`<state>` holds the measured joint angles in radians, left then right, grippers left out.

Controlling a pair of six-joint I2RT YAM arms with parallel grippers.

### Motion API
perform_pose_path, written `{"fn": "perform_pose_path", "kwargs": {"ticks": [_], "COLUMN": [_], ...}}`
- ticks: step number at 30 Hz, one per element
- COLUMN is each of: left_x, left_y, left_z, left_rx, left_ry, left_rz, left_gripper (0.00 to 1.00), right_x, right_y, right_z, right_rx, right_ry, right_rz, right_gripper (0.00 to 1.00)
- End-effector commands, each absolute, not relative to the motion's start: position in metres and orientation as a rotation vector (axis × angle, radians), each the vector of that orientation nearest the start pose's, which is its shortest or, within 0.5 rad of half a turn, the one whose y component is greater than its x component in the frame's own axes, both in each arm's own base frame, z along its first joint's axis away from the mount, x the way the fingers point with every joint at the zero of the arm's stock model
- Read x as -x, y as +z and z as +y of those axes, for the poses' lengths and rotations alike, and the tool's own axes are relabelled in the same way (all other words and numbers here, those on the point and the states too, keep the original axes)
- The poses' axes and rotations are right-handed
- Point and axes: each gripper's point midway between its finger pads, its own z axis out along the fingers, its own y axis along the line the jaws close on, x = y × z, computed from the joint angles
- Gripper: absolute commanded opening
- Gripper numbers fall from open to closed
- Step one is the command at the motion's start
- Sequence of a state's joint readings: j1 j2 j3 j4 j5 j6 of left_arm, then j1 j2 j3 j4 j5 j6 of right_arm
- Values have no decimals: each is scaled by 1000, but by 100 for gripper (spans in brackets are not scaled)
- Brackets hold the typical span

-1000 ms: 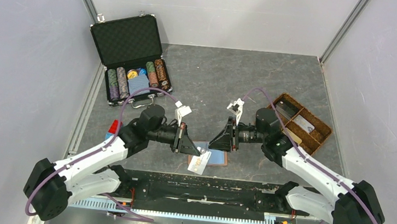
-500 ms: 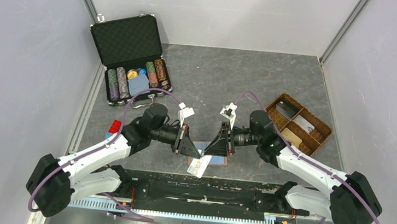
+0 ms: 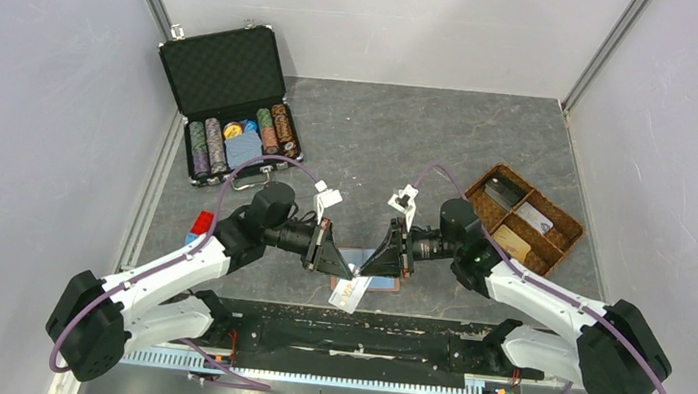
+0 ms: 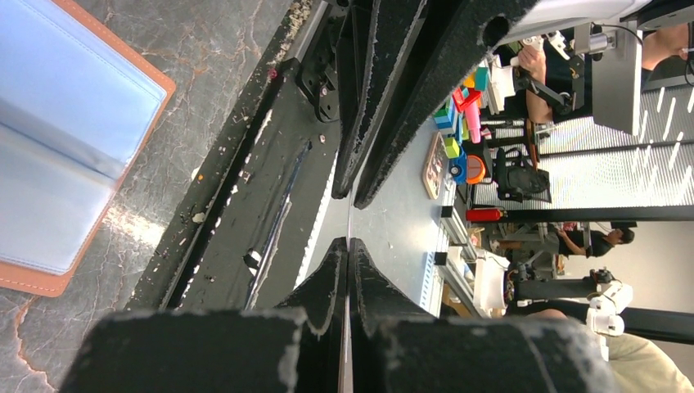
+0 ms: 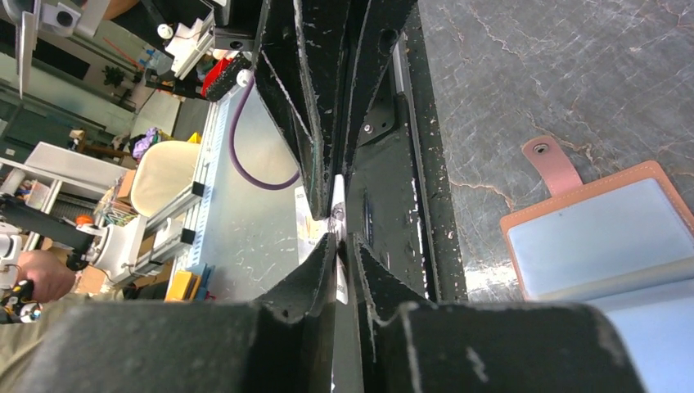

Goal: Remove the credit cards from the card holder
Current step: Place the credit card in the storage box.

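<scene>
Handover above the card holder point(image 5: 606, 237), which lies open just beneath both: left gripper point(image 4: 348, 246), jaws clamped on a white credit card point(image 3: 348, 294) hanging long-axis down; right gripper point(image 5: 342, 241), nose to nose, jaws narrowly astride it, grip unclear.

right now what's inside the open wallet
The wallet lies open, showing only pale blue pockets; no card edge shows. Anything slid into a pocket would be covered, so I can't tell if it's empty.
</scene>
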<state>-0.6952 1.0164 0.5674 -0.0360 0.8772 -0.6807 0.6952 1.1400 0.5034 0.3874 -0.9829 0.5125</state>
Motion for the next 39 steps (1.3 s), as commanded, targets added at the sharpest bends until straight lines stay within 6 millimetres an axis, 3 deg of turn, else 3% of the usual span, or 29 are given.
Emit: {"fn": "perform_pose_path", "kwargs": {"ticks": [1, 3, 7, 10, 12, 17, 18, 25, 28, 33, 36, 39], "left_x": [-103, -103, -104, -111, -113, -121, -124, -142, -151, -158, -160, -163], "left_y": [202, 202, 201, 195, 194, 197, 197, 194, 189, 188, 188, 192], "left_z": [-287, -287, -287, -284, -283, -274, -271, -243, -227, -204, -191, -178], "left_rx": [-759, -758, -746, -701, -682, -662, -656, -581, -508, -449, -419, -357], "left_ry": [-1702, -1701, -1686, -1620, -1590, -1469, -1425, -1140, -1002, -866, -803, -749], "left_rz": [2128, 2128, 2136, 2179, 2191, 2199, 2202, 2235, 2255, 2219, 2190, 2151], "left_gripper": [2, 2, 5, 27, 50, 88, 99, 100, 100, 100, 100, 100], "right_x": [-112, -111, -106, -109, -115, -142, -148, -207, -239, -293, -310, -317], "right_y": [197, 198, 204, 205, 203, 199, 200, 206, 210, 212, 214, 211], "right_z": [303, 303, 301, 301, 300, 289, 285, 245, 212, 122, 58, 7], "right_rx": [995, 994, 1002, 971, 937, 780, 745, 441, 291, -30, -237, -406], "right_ry": [1709, 1717, 1743, 1728, 1698, 1625, 1606, 1392, 1244, 869, 681, 549], "right_rz": [1743, 1730, 1693, 1695, 1720, 1781, 1788, 1841, 1852, 1854, 1814, 1783], "right_gripper": [6, 0, 0, 0, 0, 0, 0, 0, 0, 0, 0, 0]}}
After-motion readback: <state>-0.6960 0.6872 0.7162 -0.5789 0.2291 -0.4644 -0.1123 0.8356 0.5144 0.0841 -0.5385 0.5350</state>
